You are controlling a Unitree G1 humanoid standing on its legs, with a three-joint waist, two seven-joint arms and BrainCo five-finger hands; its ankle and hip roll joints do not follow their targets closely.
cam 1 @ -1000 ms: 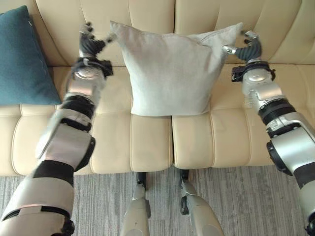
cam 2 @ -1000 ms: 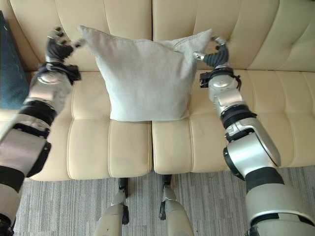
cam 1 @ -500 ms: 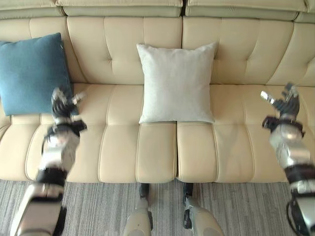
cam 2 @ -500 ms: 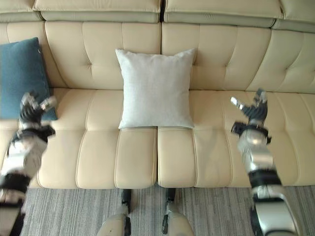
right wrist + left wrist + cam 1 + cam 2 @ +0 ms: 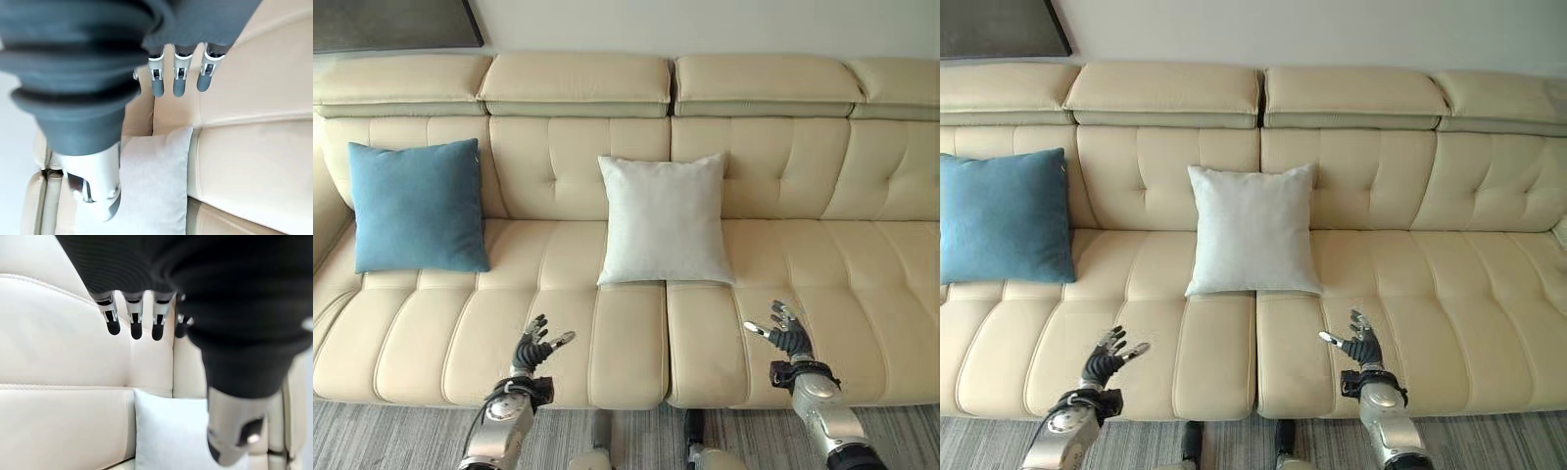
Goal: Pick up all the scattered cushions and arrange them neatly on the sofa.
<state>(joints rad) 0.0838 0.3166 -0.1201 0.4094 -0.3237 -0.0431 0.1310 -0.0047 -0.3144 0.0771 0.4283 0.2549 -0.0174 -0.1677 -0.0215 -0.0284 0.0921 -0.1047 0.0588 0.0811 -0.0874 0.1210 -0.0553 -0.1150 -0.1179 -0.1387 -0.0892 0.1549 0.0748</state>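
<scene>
A light grey cushion [image 5: 664, 220] stands upright against the backrest in the middle of the cream sofa [image 5: 803, 196]. A blue cushion [image 5: 416, 206] leans upright at the sofa's left end. My left hand [image 5: 536, 351] is low in front of the seat edge, left of centre, its fingers relaxed and empty. My right hand [image 5: 787, 336] is at the same height on the right, also open and holding nothing. Both wrist views look past straight fingers [image 5: 134, 320] at the grey cushion [image 5: 156, 186] some way off.
A grey striped carpet [image 5: 391, 436] runs along the front of the sofa. A dark frame [image 5: 391, 22] hangs on the wall at the upper left. The sofa's right seats [image 5: 1469, 294] are bare.
Both hands let go of the grey cushion's top corners and drew back and down to the seat's front edge. The camera pulled back, so the whole sofa shows now.
</scene>
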